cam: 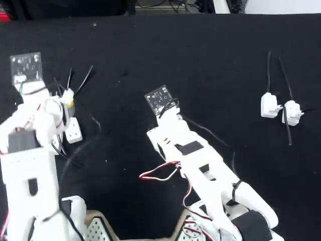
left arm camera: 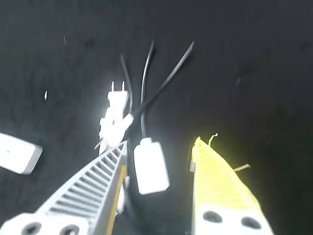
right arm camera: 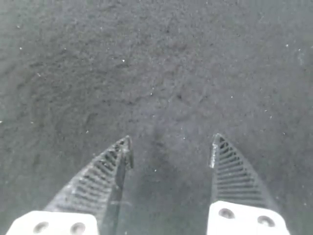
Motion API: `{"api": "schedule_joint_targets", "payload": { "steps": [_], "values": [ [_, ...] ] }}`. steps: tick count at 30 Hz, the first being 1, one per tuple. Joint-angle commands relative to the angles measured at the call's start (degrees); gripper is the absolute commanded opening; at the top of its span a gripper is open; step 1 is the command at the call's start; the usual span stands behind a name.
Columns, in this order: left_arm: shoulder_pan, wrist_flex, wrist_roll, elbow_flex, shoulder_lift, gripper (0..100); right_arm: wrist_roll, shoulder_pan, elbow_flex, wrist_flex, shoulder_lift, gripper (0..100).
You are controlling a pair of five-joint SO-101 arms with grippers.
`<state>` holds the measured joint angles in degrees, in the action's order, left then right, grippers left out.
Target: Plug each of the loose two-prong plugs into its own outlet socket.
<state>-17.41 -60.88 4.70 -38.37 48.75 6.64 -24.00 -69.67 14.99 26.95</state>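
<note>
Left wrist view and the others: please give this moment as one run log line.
left jaws: open over white corded block | two-prong plug: loose on cloth | right jaws: open over bare cloth

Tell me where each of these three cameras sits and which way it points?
High view: fixed above the table, looking down; shows the left arm and right arm.
Left wrist view: on the left arm's wrist, looking past the open left claw at a plug and black cords.
Right wrist view: on the right arm's wrist, looking past the open right claw at the table.
Shared: high and left wrist views both show those cords.
</note>
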Motion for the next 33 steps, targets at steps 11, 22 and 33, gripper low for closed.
{"api": "schedule_joint_targets", "payload": {
  "steps": [11, 22, 33],
  "values": [
    [-14.6, -17.4, 16.0, 26.9, -34.7, 22, 0.4, -0.7, 0.1, -1.3, 1.3, 24.0],
    [-33.0, -4.8, 11.6, 34.2, -49.5, 22, 0.4, -0.7, 0.1, -1.3, 1.2, 24.0],
    [-34.9, -0.4, 3.8, 38.8, -61.2, 22, 0.4, -0.6, 0.0, -1.1, 1.2, 24.0]
  ]
}}
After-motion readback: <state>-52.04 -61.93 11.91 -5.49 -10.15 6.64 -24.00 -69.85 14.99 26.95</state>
